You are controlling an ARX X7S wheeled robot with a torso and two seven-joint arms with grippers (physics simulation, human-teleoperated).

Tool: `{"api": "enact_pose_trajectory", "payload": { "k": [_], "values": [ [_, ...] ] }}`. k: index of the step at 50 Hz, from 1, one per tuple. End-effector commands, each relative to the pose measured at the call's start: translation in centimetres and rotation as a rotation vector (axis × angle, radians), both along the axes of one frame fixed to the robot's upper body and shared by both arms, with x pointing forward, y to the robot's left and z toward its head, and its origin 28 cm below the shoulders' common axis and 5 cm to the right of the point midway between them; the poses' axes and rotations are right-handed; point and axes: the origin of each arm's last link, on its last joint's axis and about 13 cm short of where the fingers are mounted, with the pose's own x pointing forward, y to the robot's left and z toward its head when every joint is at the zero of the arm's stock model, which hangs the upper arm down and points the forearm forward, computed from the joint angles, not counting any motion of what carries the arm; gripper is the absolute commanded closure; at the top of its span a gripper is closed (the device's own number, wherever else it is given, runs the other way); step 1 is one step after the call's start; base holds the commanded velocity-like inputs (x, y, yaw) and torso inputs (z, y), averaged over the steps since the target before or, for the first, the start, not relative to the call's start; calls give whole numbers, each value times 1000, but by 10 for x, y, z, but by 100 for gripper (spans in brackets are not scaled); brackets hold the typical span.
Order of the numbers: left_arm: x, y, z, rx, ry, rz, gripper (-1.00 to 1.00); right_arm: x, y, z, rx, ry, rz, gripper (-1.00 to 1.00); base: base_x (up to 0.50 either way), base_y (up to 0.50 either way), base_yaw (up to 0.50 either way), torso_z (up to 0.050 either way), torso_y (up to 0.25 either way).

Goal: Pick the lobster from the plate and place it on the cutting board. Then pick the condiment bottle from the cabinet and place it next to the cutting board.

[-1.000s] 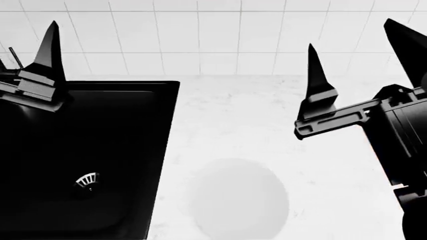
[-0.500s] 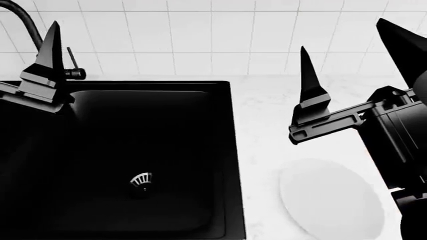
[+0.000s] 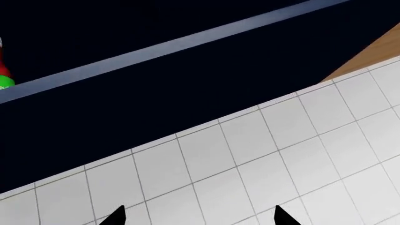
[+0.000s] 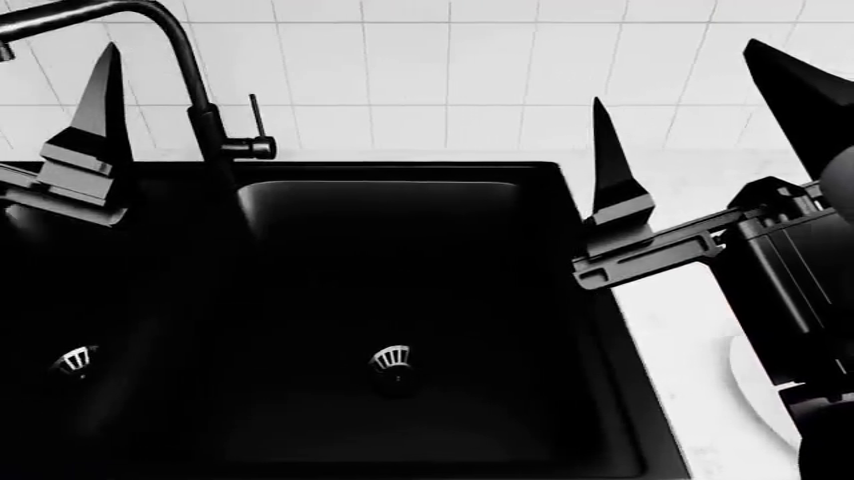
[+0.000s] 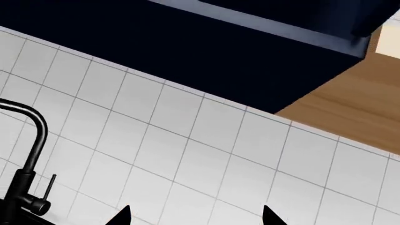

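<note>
the plate (image 4: 758,395) only peeks out on the white table (image 4: 681,340) right of the black sink (image 4: 400,300), behind the right arm. condiment bottle (image 3: 5,77) barely shows in the dark cabinet (image 3: 156,84). left pincer (image 3: 196,216) and right pincer (image 5: 195,214) both open, empty

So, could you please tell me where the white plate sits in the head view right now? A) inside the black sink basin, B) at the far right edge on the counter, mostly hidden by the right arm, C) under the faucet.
B: only a sliver of the plate shows on the white counter, right of the sink.
</note>
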Motion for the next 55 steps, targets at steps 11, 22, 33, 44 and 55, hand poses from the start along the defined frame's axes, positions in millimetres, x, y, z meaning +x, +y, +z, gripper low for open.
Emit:
{"api": "enact_pose_trajectory", "payload": {
  "k": [11,22,33,44,55],
  "values": [
    [0,0,0,3,3,-2,-100,-3,0,1,0,1,9,-100,0,500,0,0,0],
    [0,0,0,5,6,-8,-100,-4,1,9,58,-34,4,-100,0,378,0,0,0],
    [0,0,0,2,7,-21,-100,-12,13,46,60,-146,47,-100,0,0,0,0,0],
    [0,0,0,-9,13,-26,-100,-9,14,84,90,-220,-26,-100,0,0,0,0,0],
    [0,0,0,-4,11,-30,-100,-5,13,88,83,-223,-64,-100,0,455,0,0,0]
  ]
}}
